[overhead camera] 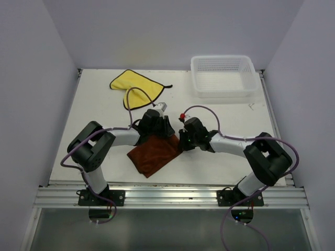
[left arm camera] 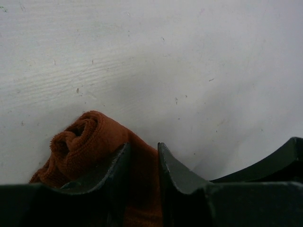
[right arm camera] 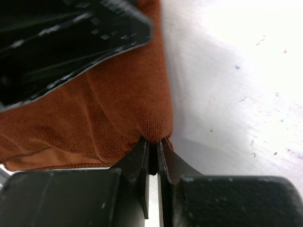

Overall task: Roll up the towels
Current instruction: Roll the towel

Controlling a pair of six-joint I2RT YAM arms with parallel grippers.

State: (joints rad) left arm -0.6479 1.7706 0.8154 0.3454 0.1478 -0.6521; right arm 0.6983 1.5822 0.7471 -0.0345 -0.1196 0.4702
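Jaws on part-rolled rust-brown towel (overhead camera: 152, 155)

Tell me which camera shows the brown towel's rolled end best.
Left wrist: the coiled end of the rust-brown towel shows clearly beside the left gripper. Top external shows the towel mostly flat, the coil hidden under that gripper. Right wrist shows only flat cloth, its edge pinched by the right gripper.

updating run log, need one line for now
left gripper: shut on brown towel | right gripper: shut on its corner | yellow towel: not rolled
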